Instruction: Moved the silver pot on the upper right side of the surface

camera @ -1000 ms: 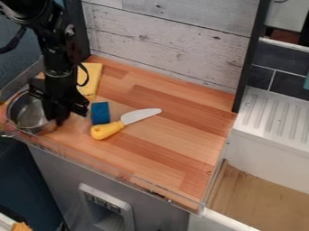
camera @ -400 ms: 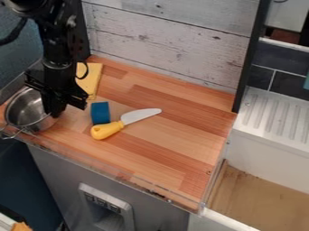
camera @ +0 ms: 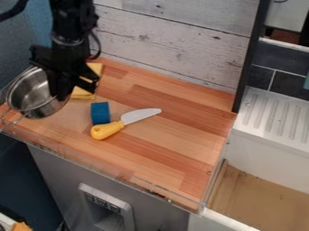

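Observation:
The silver pot (camera: 35,95) is at the left side of the wooden surface (camera: 163,144), raised a little above it and tilted, its wire handle toward the lower left. My gripper (camera: 62,95) hangs over the pot's right side and is shut on its right wall, one finger inside the bowl. Part of the pot's rim is hidden behind the gripper.
Just right of the pot stands a blue block (camera: 100,113), touching a toy knife (camera: 125,124) with a yellow handle. A folded yellow cloth (camera: 86,92) lies behind the gripper. A wooden wall (camera: 169,40) borders the back; a sink (camera: 265,189) is at the right.
The pot has risen and shifted slightly up and to the right in view, held by my gripper. The arm has moved the same way. Block, knife and cloth have kept their places.

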`<act>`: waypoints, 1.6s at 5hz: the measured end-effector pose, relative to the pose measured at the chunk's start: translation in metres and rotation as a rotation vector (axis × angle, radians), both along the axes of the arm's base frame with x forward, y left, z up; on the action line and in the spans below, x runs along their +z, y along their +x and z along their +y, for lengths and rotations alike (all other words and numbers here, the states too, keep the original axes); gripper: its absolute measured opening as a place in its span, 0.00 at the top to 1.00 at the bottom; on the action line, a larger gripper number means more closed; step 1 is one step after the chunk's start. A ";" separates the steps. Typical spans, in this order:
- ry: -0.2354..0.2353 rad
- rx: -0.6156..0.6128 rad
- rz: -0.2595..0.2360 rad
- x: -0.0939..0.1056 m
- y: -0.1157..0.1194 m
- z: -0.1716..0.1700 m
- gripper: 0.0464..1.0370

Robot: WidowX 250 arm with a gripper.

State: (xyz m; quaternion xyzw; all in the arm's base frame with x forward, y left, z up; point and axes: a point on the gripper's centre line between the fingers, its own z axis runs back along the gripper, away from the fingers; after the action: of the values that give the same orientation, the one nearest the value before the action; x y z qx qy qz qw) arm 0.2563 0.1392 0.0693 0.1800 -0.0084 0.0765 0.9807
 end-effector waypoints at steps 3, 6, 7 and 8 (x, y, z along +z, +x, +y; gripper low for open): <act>0.033 -0.220 -0.032 0.025 0.022 -0.080 0.99; 0.041 -0.530 0.046 -0.019 0.084 -0.167 0.99; 0.040 -0.588 0.069 -0.037 0.096 -0.182 0.99; 0.063 -0.598 0.107 -0.054 0.106 -0.183 0.99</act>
State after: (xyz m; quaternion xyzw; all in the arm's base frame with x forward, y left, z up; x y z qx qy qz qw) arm 0.3627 -0.0438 0.0148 0.2038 -0.0115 -0.2253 0.9527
